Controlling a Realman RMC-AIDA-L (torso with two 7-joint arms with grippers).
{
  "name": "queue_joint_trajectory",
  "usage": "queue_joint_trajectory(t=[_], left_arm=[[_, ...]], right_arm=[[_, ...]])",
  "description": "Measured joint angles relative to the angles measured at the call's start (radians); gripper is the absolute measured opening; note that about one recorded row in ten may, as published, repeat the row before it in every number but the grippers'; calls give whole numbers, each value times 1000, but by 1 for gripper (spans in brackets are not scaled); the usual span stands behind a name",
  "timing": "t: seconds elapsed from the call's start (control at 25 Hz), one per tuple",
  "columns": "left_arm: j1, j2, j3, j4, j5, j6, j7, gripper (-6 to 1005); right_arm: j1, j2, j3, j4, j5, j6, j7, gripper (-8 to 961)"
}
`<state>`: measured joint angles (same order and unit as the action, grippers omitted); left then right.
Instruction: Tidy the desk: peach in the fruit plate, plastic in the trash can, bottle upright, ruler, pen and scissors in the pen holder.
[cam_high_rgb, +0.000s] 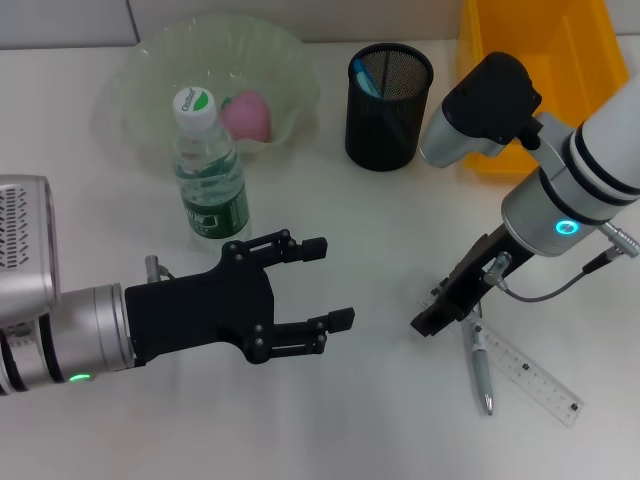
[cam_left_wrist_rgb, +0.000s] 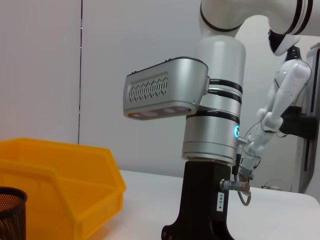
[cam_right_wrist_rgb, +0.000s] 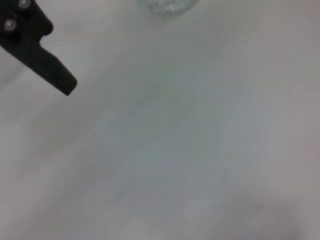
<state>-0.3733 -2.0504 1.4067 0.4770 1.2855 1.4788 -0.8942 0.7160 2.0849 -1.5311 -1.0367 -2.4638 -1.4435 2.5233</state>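
Clear plastic marks the ruler (cam_high_rgb: 532, 373), lying with the pen (cam_high_rgb: 481, 365) on the white worktop (cam_high_rgb: 330, 420) at the near right. The right gripper (cam_high_rgb: 440, 310) is reaching low just beside them, probably lining up for a pick; its fingers are spread. The left gripper (cam_high_rgb: 328, 284) is hovering with fingers released, holding nothing, near the upright bottle (cam_high_rgb: 207, 168). The peach (cam_high_rgb: 248, 114) is already sitting in the fruit plate (cam_high_rgb: 140, 70), left of the mesh pen holder (cam_high_rgb: 388, 105).

One bottle (cam_high_rgb: 211, 170), two pens (one silver (cam_high_rgb: 482, 366), one blue).
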Motion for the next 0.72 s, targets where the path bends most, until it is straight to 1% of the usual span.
queue_joint_trajectory(t=[0.44, 0.6, 0.72], left_arm=[[-4, -3, 0, 0, 6, -5, 0, 798], [-4, -5, 0, 0, 8, -6, 0, 798], [-3, -5, 0, 0, 8, -6, 0, 798]], right_arm=[[6, 0, -5, -15, -15, -1, 10, 380], [-1, 0, -6, -38, -15, -6, 10, 379], [-30, 0, 15, -119, -8, -15, 10, 379]])
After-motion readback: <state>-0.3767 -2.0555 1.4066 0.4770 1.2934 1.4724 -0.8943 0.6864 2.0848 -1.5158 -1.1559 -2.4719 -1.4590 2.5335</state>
